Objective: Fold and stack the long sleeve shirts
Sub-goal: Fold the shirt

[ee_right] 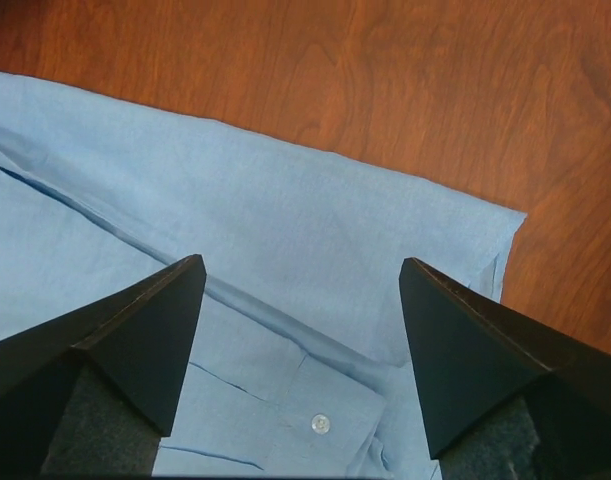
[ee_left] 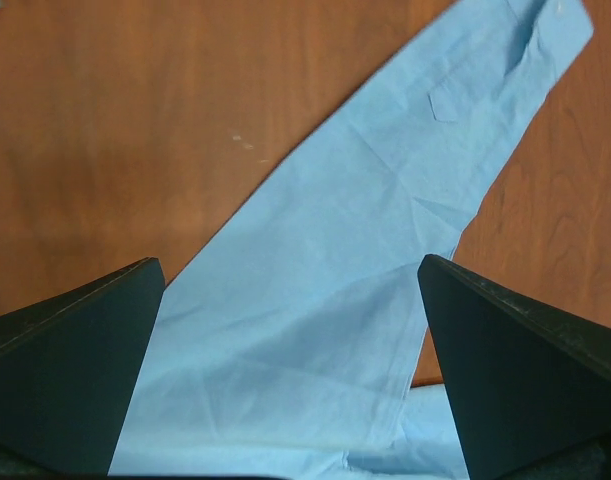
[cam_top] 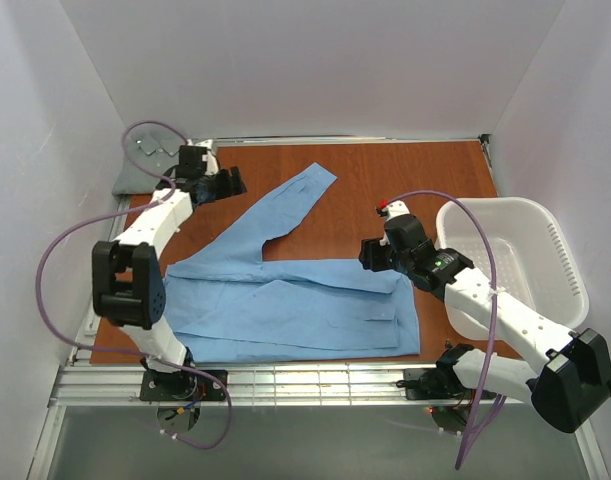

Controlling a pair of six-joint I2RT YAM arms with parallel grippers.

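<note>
- Top external: we've got the blue shirt (cam_top: 285, 310) flat at lower centre, its sleeve (cam_top: 290, 205) running diagonally up-right.
- Left gripper (cam_top: 233, 183), jaws apart and empty, sits nearest, just left of that sleeve; right gripper (cam_top: 369, 253), apart too, over the shirt's right edge.

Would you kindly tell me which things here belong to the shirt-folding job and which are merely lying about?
Part of the job:
- light blue shirt, spread on the table, one sleeve stretched towards the far side
- grey-green shirt, folded in the far left corner

Just lying about:
- white laundry basket, at the right edge
</note>
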